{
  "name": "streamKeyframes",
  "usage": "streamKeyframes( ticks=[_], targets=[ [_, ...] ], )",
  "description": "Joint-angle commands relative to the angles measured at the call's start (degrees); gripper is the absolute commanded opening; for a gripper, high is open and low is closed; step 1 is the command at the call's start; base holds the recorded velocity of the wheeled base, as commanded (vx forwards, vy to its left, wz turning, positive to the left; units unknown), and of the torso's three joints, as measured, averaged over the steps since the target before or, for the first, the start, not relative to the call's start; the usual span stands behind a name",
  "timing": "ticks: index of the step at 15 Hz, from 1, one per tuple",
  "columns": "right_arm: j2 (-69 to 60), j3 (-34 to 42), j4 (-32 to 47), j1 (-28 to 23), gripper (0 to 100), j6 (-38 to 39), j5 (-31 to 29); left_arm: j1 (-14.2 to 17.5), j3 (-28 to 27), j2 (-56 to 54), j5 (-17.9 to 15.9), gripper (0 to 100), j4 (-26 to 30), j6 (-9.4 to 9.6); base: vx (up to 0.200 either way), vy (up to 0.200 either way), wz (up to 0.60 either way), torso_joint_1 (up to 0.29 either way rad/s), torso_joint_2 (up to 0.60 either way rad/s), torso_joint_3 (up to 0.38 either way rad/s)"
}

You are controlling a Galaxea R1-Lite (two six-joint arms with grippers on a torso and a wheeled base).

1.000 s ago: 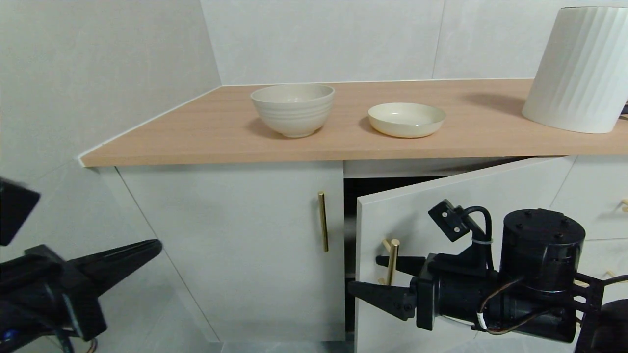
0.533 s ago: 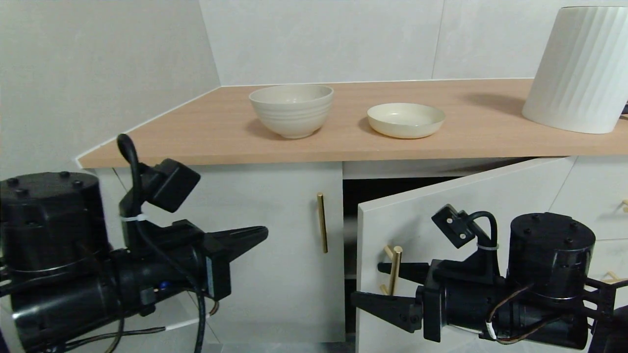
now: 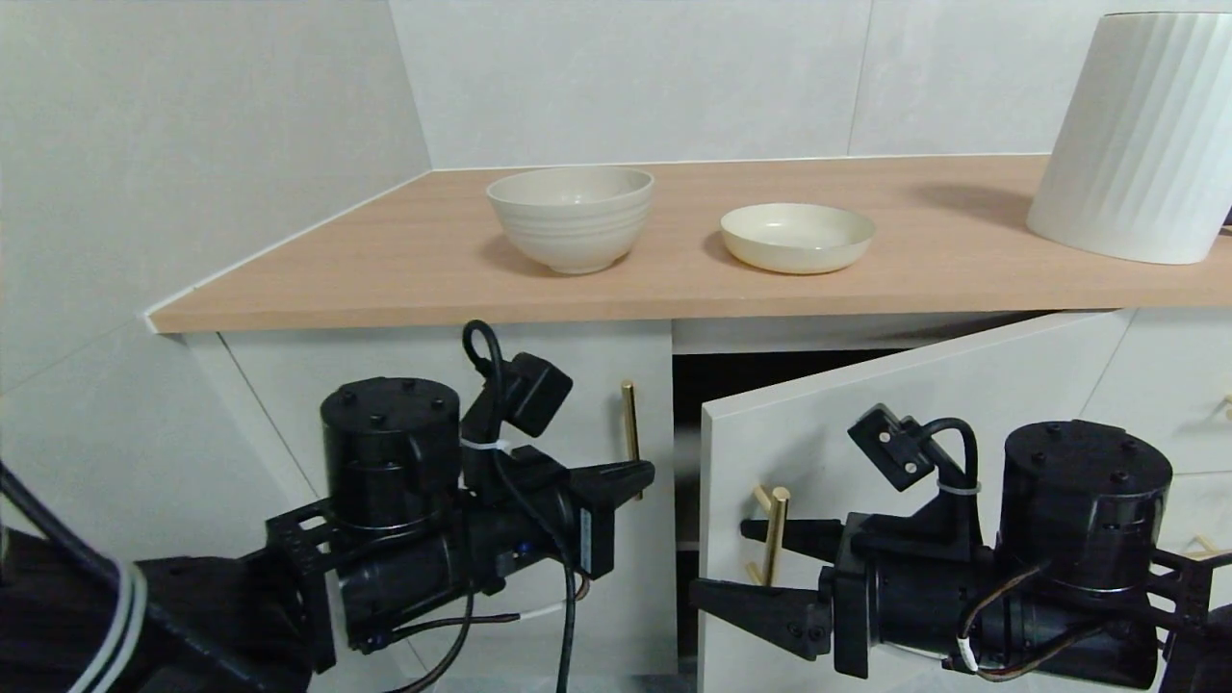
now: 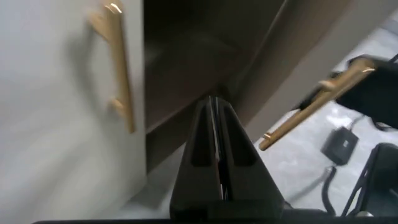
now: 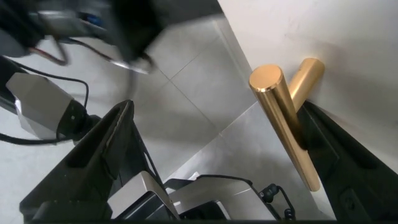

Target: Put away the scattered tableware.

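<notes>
Below, at lower centre, my left gripper [image 3: 643, 474] is pinched shut and empty near the closed door's handle [image 3: 630, 423], my right gripper [image 3: 720, 558] spread wide around the open door's handle [image 3: 771, 535], while bowl [image 3: 572, 217] and dish [image 3: 797, 235] sit upper centre on the counter [image 3: 385, 279].

You get soft, even light in the head view. The bowl [image 3: 572, 217], shallow dish [image 3: 797, 235] and lampshade [image 3: 1136, 135] throw faint shadows leftward across the worktop [image 3: 385, 274], and the open cupboard [image 3: 770, 371] is dark inside. In your left wrist view, motion smears the brass handle [image 4: 119, 68], and the left claw [image 4: 214, 102] near the lens is out of focus.
</notes>
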Motion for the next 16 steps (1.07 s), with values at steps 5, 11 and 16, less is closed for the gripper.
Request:
streamKeyframes(
  ticks=[5, 11, 16],
  targets=[
    [0.5, -0.4, 0.1, 0.1, 100, 0.0, -0.1, -3.1, -9.8, 9.4, -3.0, 0, 3.0, -1.04, 0.000, 0.000, 0.00, 0.000, 0.00, 0.000],
    [0.1, -0.3, 0.2, -0.3, 100, -0.1, -0.3, -6.3, -9.9, 10.3, -2.8, 0, 2.7, -1.04, 0.000, 0.000, 0.00, 0.000, 0.00, 0.000],
    [-3.6, 3.0, 1.0, -7.8, 100, -5.2, -0.7, -6.6, -9.8, 10.4, -2.7, 0, 1.3, -1.04, 0.000, 0.000, 0.00, 0.000, 0.00, 0.000]
  ],
)
